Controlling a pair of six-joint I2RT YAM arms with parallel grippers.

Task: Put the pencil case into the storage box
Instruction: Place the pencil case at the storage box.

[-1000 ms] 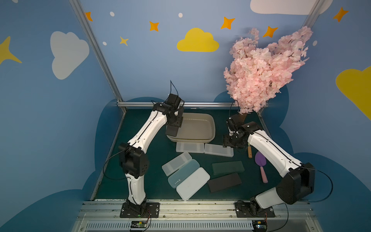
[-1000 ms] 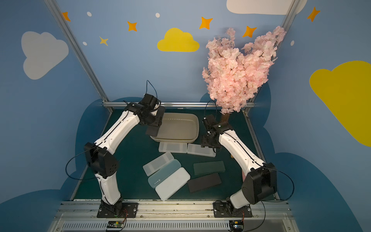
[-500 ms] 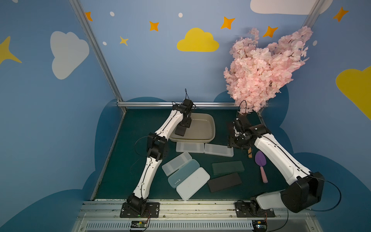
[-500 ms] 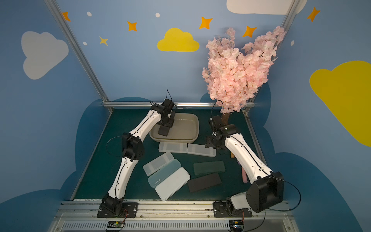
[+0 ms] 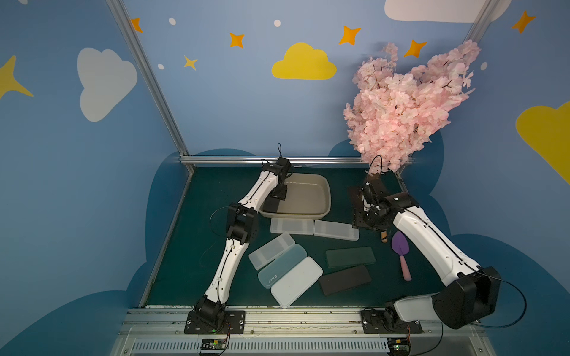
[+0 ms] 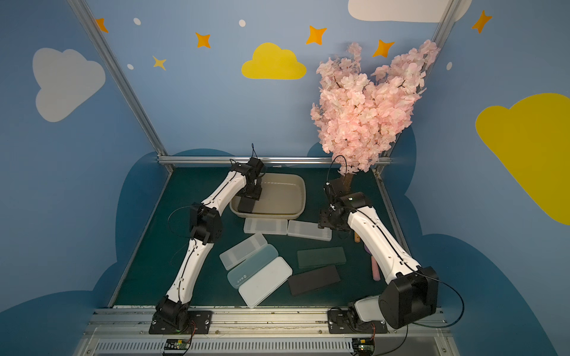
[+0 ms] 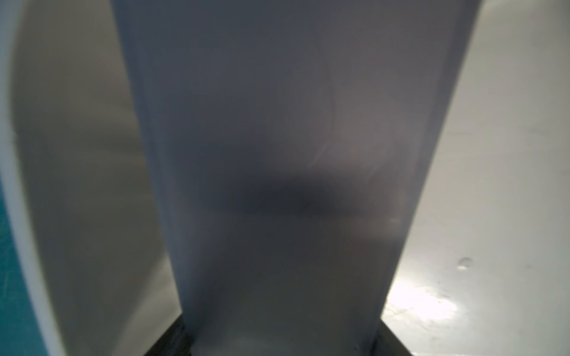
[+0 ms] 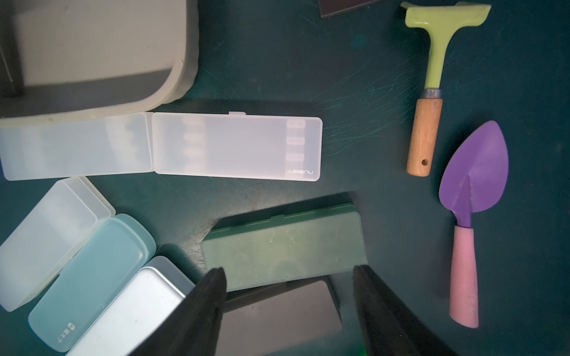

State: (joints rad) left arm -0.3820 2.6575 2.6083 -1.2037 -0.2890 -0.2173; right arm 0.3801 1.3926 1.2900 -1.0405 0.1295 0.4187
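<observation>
The storage box (image 5: 328,197) (image 6: 303,197), a shallow beige tub, stands at the back of the green mat in both top views. My left gripper (image 5: 279,192) (image 6: 253,193) is shut on a dark grey pencil case (image 5: 272,203) (image 6: 245,204), which hangs end-down at the box's left end. In the left wrist view that case (image 7: 277,154) fills the middle, with the tub's beige inside (image 7: 77,154) on both sides. My right gripper (image 5: 359,220) (image 8: 290,274) hovers open and empty right of the box, above a green case (image 8: 283,249) and a black case (image 8: 277,314).
Several other cases lie in front of the box: two clear ones (image 5: 291,226) (image 5: 336,230), a frosted one (image 5: 271,251), a teal one (image 5: 282,266), a white one (image 5: 296,281). A purple trowel (image 8: 475,172) and a green rake (image 8: 424,132) lie right. A pink tree (image 5: 407,104) overhangs the back right.
My left arm has folded its elbow down and carried the dark case further over the box and lower. The right gripper has drifted a little right, away from the clear cases.
</observation>
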